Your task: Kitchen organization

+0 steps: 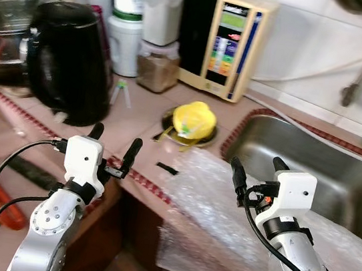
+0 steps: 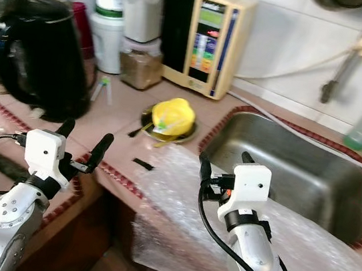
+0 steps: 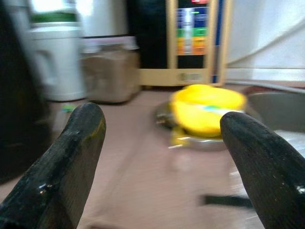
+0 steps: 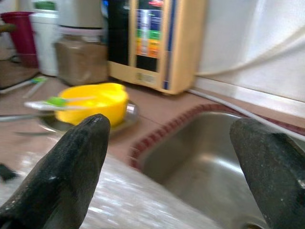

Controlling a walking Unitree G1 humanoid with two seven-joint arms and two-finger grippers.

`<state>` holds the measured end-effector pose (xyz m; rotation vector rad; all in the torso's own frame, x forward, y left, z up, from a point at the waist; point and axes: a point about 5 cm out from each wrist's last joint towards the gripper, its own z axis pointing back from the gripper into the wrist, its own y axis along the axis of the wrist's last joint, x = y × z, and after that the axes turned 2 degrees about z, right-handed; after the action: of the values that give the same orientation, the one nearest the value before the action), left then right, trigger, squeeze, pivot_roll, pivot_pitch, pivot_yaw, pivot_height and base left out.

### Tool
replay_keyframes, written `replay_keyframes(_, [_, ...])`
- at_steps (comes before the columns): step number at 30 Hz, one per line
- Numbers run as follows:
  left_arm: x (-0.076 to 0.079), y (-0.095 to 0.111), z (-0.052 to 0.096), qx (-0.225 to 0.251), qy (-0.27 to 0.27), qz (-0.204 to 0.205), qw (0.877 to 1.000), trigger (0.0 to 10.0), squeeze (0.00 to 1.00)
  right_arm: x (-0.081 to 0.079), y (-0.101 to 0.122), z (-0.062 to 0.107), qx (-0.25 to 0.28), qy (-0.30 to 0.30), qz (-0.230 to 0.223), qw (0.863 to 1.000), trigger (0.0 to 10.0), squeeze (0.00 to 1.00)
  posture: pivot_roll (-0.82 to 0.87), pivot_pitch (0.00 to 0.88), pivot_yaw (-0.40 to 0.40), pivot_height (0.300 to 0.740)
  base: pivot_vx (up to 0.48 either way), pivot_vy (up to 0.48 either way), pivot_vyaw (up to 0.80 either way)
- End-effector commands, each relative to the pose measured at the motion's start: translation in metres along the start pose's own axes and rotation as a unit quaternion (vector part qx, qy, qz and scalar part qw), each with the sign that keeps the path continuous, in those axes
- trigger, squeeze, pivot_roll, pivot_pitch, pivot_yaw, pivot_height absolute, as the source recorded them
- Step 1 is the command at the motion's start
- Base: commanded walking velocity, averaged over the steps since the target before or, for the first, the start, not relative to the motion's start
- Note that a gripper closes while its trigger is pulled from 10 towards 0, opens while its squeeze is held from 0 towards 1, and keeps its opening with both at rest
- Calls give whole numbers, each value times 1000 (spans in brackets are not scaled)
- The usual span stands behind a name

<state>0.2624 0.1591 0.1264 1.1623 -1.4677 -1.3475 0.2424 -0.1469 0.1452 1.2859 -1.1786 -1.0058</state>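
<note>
While both arms hover over the counter front with nothing held, the work looks to be at the approach stage: no item has been picked yet. Going from the biggest thing down, the steel sink (image 1: pixel 312 164) fills the 2 o'clock quarter of the head views, its red-tiled rim a hard edge just ahead of the right gripper (image 1: pixel 255 173), whose fingers stand wide apart above a sheet of bubble wrap (image 1: pixel 205 200) draped over the counter's front edge. At 10 o'clock the black electric kettle (image 1: pixel 70 59) stands close to the left gripper (image 1: pixel 114 143), also spread open, so there is little room to swing that way. At 12 o'clock, against the wall, stands a beige water ionizer (image 1: pixel 231 45) with a brown-filled jar (image 1: pixel 156 70) beside it. Between the grippers and a little further back lies the likely target, a yellow bowl-like item on a metal dish (image 1: pixel 193 120), with open tile before it. A short reach forward would probably do, while avoiding the small black scrap (image 1: pixel 166 168) on the tile.
</note>
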Motion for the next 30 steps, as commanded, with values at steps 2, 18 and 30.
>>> replay_keyframes(2, [4,0,-1,-3,-12,0,1000,10000,0,2,5,1,11,-2,4,1000,10000,0,-17,2,-12,740,0,-472,0])
replay_keyframes(18, [-1,1,1,-1,-2,1,1000,10000,0,-2,5,2,18,9,6,1000,10000,0,-8,9,-6,740,0,-146,0])
replay_keyframes(30, [1,6,-8,18,-4,-11,1000,10000,0,-5,11,-2,30,21,0,999,10000,0,-3,0,-7,740,0,0,-126])
